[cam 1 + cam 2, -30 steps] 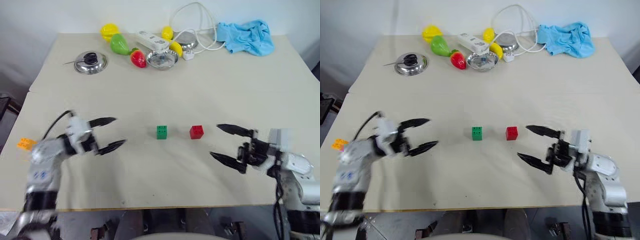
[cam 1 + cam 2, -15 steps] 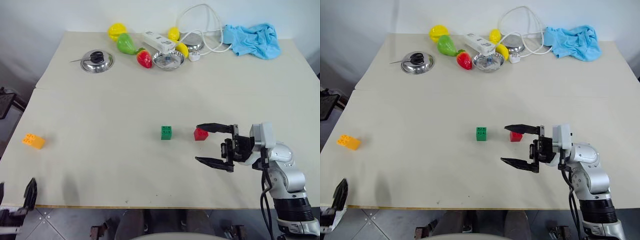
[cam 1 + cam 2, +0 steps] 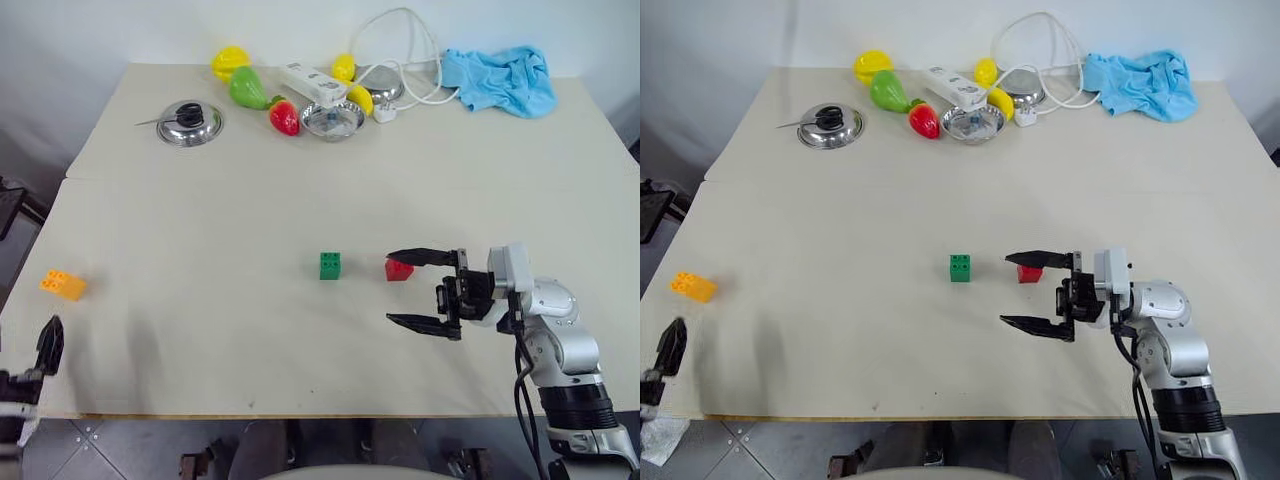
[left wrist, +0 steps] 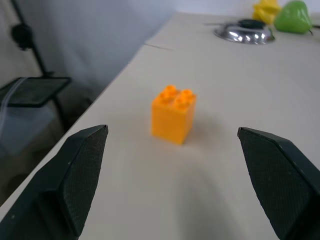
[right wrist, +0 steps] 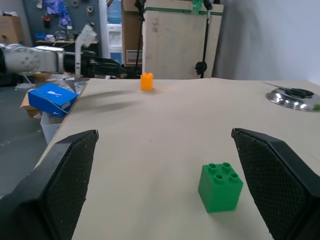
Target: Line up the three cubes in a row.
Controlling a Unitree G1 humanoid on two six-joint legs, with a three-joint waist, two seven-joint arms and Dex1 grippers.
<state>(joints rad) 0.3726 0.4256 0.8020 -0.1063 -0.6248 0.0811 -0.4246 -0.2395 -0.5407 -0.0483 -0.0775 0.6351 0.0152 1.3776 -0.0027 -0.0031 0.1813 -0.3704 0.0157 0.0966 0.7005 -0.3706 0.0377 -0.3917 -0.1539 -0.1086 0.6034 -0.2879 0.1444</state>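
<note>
A: Three cubes sit on a pale beige table (image 3: 300,180) under a white wall: the green cube (image 3: 330,265) at frame centre, the red cube (image 3: 398,269) just right of it, the orange cube (image 3: 62,285) at the far left edge. Toy fruits (image 3: 245,85), a steel lid (image 3: 188,123), a power strip (image 3: 313,82) and a blue cloth (image 3: 498,78) crowd the top.

B: And since a second ago?

A: The left gripper (image 3: 45,350) has left the table's middle for the lower left corner, off the edge, jaws wide. The right gripper (image 3: 420,290) has shifted left, spread wide, its far finger over the red cube; contact cannot be told.

B: What do the wrist cameras add?

A: The left wrist view shows the orange cube's studs between empty fingers (image 4: 75,175). The right wrist view reveals a workshop: a wooden panel (image 5: 175,40) and a blue box (image 5: 52,97).
</note>
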